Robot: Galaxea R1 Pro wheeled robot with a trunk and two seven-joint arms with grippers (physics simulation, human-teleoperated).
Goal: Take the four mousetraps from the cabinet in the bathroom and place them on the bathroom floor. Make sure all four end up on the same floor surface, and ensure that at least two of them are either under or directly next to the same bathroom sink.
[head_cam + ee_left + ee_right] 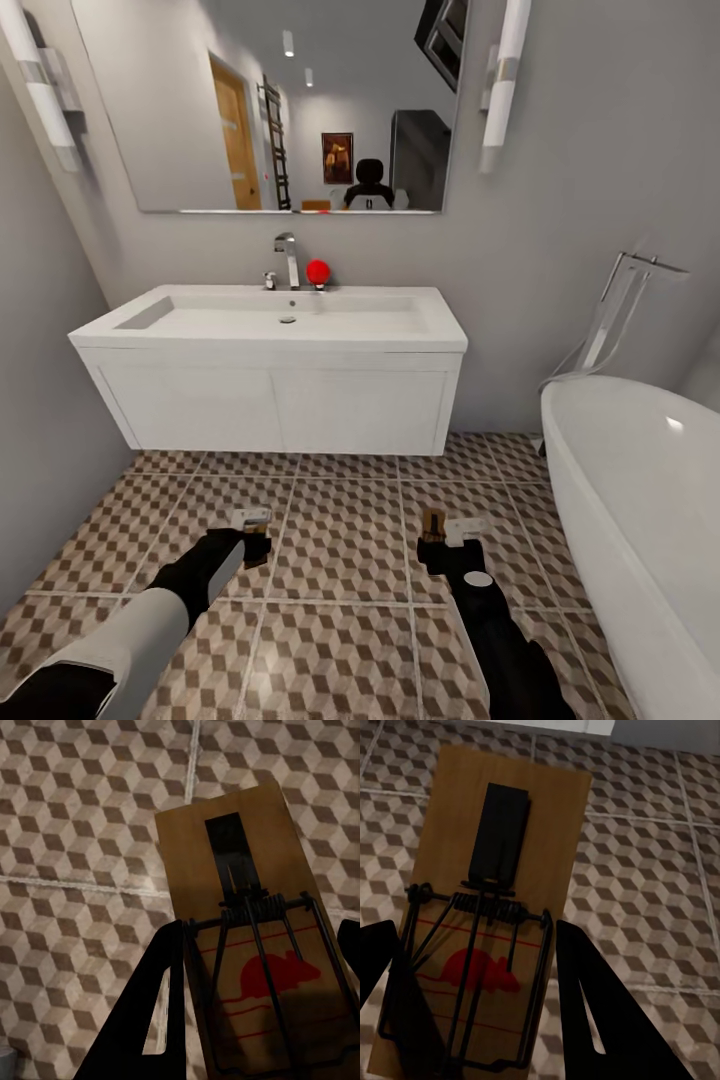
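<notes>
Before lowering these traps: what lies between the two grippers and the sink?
In the head view, only bare bathroom floor lies between the left gripper, the right gripper and the sink.

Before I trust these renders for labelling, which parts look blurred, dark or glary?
Head view: evenly lit, a small bright glare spot on the white oval bathtub, straight walls bow toward the edges. Left wrist view: dim, and the brown wooden mousetrap with a red mouse print looks soft. Right wrist view: the other brown wooden mousetrap is sharper, its near end shadowed.
</notes>
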